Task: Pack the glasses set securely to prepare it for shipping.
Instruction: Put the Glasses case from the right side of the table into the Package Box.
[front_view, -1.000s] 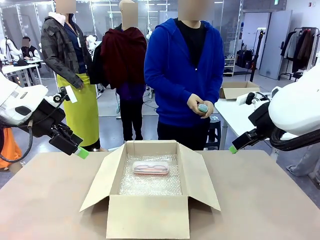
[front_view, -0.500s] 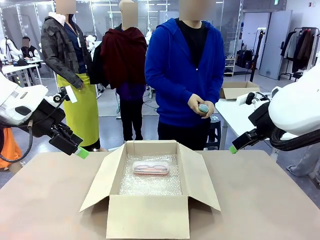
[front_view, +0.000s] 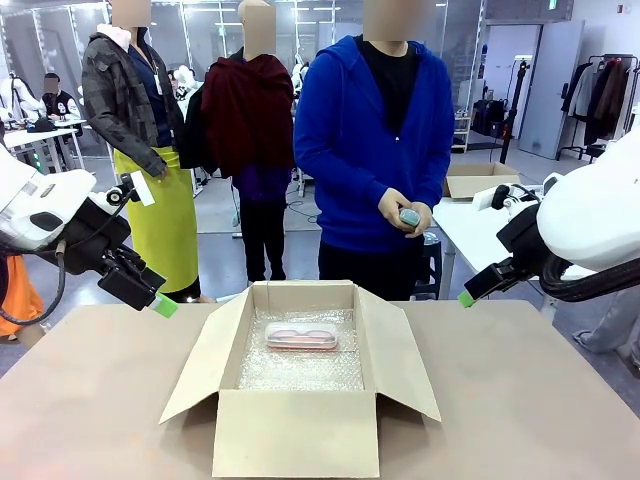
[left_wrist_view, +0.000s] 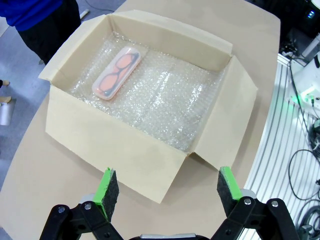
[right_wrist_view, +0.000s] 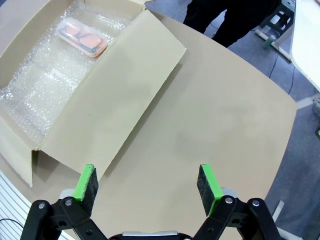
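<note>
Here: pink case (front_view: 301, 336) on bubble wrap (front_view: 300, 372); mint case (front_view: 409, 217) in hand (front_view: 392, 206).

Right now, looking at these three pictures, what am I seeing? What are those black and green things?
Two white robot arms flank a table; one camera looks across it from between them, and one sits on each wrist. The black prongs with green pads are the pincers: the left pincer and right pincer both stand open, holding nothing. On the table sits an open cardboard box lined with bubble wrap, a pink glasses case lying inside at its far end. The person in blue opposite holds a mint green case in both hands.
</note>
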